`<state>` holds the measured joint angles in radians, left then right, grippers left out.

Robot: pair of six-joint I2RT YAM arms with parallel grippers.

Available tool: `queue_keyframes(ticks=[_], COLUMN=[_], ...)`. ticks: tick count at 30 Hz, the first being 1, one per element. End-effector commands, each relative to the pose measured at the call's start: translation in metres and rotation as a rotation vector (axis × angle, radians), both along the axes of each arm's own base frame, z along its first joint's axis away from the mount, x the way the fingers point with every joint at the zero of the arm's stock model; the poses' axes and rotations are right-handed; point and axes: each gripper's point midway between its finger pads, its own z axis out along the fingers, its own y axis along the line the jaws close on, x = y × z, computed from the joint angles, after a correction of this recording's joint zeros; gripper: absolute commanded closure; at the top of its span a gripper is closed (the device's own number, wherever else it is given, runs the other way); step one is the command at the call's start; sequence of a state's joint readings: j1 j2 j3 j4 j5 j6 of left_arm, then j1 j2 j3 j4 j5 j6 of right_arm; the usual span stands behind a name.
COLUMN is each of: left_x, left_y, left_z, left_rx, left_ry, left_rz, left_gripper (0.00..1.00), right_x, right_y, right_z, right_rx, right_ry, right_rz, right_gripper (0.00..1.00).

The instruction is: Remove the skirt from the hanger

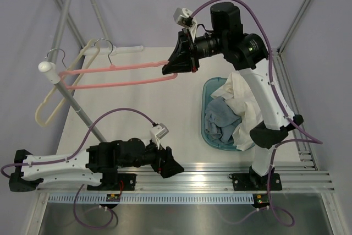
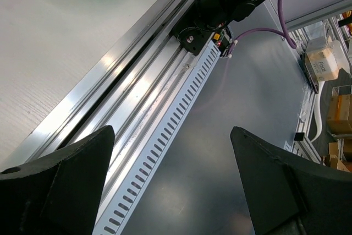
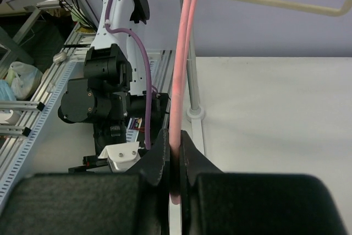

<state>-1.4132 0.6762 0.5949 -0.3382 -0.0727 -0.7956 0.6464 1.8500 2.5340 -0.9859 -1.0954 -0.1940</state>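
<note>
From above, the right hand (image 1: 170, 71) is stretched out high and closed on one end of the pink hanger (image 1: 132, 65). The hanger's hook is off the rack pole (image 1: 82, 113), beside a cream hanger (image 1: 38, 115). I read that grip as carrying the hanger. Its bars are bare. The skirt is probably in the basket (image 1: 205, 103) on the surface (image 1: 148, 108), where a white cloth (image 1: 242, 94) and a blue cloth (image 1: 220, 114) lie heaped. I cannot tell which one it is. The left hand (image 1: 173, 168) lies low by its base, out of the way.

The left wrist view shows that hand's fingers (image 2: 60, 191) spread wide with nothing between them, over the mounting rail (image 2: 137, 97).

The right wrist view shows the jaws pressed together on the thin pink bar, which runs straight away from the camera.
</note>
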Motion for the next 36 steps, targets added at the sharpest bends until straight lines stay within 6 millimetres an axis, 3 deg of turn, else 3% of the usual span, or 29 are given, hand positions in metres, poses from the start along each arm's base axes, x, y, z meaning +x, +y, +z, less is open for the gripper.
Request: queue_keyframes(ticks=[1, 5, 12, 18, 26, 36], left_x=[-0.004, -0.005, -0.006, -0.005, -0.007, -0.008], left_y=[-0.008, -0.007, -0.002, 0.002, 0.001, 0.001], left_z=[0.013, 0.012, 0.008, 0.01, 0.01, 0.008], left_rx=[-0.068, -0.072, -0.077, -0.082, -0.084, -0.079], left_ry=[0.008, 0.014, 0.027, 0.022, 0.026, 0.026], left_rz=[-0.02, -0.019, -0.016, -0.009, -0.021, -0.026], left_gripper=[0.11, 0.11, 0.11, 0.11, 0.11, 0.11], right_x=[0.002, 0.011, 0.028, 0.024, 0.019, 0.022], right_y=[0.006, 0.017, 0.055, 0.081, 0.102, 0.142], right_z=[0.021, 0.024, 0.012, -0.001, 0.002, -0.022], right_rx=[0.078, 0.111, 0.122, 0.112, 0.141, 0.105], right_ry=[-0.036, -0.02, -0.013, 0.009, 0.017, -0.007], right_rz=[0.042, 0.067, 0.062, 0.065, 0.068, -0.039], right_gripper=[1.0, 1.0, 1.0, 1.0, 1.0, 1.0])
